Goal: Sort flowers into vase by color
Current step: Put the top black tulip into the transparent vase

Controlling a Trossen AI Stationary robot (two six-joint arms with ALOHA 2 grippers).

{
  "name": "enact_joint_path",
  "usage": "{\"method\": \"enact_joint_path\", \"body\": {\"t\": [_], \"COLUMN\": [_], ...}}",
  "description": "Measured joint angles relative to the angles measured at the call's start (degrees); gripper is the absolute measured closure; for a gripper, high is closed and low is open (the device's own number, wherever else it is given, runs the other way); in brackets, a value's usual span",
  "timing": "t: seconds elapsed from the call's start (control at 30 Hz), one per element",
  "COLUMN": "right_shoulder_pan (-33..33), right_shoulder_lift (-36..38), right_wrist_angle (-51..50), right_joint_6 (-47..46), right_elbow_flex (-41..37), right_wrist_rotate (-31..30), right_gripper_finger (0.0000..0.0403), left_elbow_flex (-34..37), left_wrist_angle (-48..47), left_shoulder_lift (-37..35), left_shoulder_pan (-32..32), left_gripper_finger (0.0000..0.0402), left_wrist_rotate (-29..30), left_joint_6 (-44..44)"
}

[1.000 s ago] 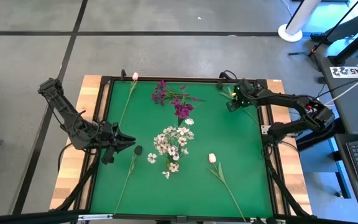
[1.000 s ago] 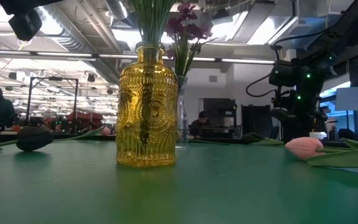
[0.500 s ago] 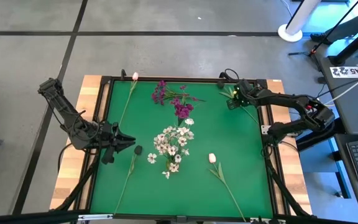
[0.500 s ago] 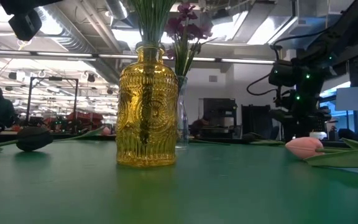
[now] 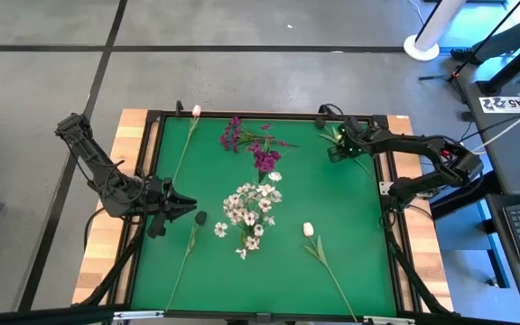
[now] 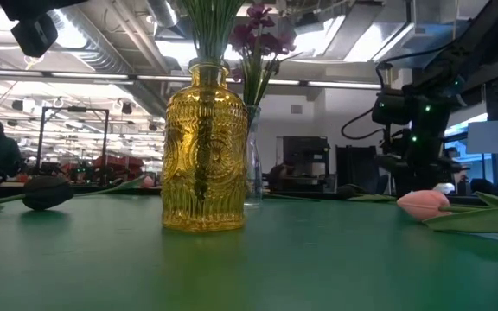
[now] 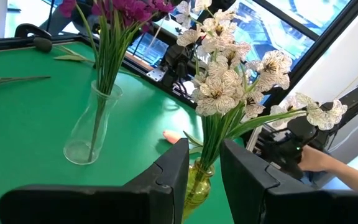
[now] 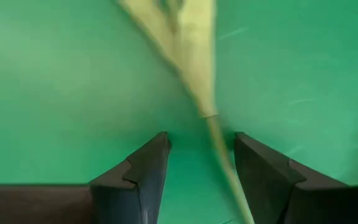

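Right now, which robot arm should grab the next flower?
Probably the right one. Its open claw is low over a green flower stem between its fingers. The left claw waits at the table's left edge.

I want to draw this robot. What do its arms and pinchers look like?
Both arms are dark, thin and jointed. The left gripper ends in two black fingers, wide and flat. The right gripper has the same blocky dark fingers, tiny green lights glowing near it, and black cables looping off its arm.

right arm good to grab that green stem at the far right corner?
Probably yes: the right tool is open, low over the green mat, and the long green flower stem runs between its fingers, nothing blocking.
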State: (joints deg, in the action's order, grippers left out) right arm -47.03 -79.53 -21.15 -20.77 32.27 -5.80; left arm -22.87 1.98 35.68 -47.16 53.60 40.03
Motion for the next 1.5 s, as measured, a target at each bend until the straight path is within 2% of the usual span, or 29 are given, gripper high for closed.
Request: {"method": "enact_joint_path", "body": {"t": [0.13,0.4,0.47,0.6,0.67,0.93,1.03,1.17,1.3,1.4,1.5], "right_shoulder_pan": [0.0,0.07,0.07,0.11,0.3,0.36,2.27,7.71,15.37,21.17,27.85], "right_shoulder_lift": [0.02,0.05,0.07,1.51,3.31,15.73,20.09,23.75,24.04,23.54,22.01], "right_wrist_angle": [-1.01,-4.14,-4.1,-2.56,-1.84,10.63,16.58,28.83,43.74,52.94,57.51], "right_joint_6": [0.2,3.06,3.44,3.44,3.19,-1.9,-5.04,-7.69,-6.77,-2.18,5.17], "right_elbow_flex": [0.08,-0.02,-0.04,-0.26,-0.54,-0.42,-0.37,-0.35,-0.33,-0.23,-0.24], "right_wrist_rotate": [5.26,11.46,12.7,15.3,19.16,31.07,33.25,34.44,34.52,33.07,29.49], "right_gripper_finger": [0.0257,0.0377,0.0394,0.0385,0.0391,0.0398,0.0398,0.04,0.04,0.04,0.04], "left_elbow_flex": [0.0,0.0,0.0,0.0,0.0,0.0,0.0,0.0,0.0,0.0,0.0], "left_wrist_angle": [0.0,0.01,0.02,0.02,0.06,0.28,0.28,0.24,0.22,0.22,0.22], "left_shoulder_lift": [-0.01,-0.01,0.0,0.0,0.0,-0.01,-0.02,0.0,-0.02,-0.01,0.0], "left_shoulder_pan": [0.0,-0.02,-0.02,-0.02,-0.01,-0.02,0.0,-0.01,-0.02,-0.02,-0.02], "left_gripper_finger": [0.0315,0.0315,0.0315,0.0315,0.0315,0.0315,0.0315,0.0315,0.0315,0.0315,0.0315], "left_wrist_rotate": [-0.02,-0.05,-0.04,-0.04,-0.07,-0.07,-0.07,-0.04,0.13,0.13,0.14], "left_joint_6": [-0.01,0.02,0.02,0.09,0.09,0.09,0.09,0.02,0.02,-0.07,-0.11]}}
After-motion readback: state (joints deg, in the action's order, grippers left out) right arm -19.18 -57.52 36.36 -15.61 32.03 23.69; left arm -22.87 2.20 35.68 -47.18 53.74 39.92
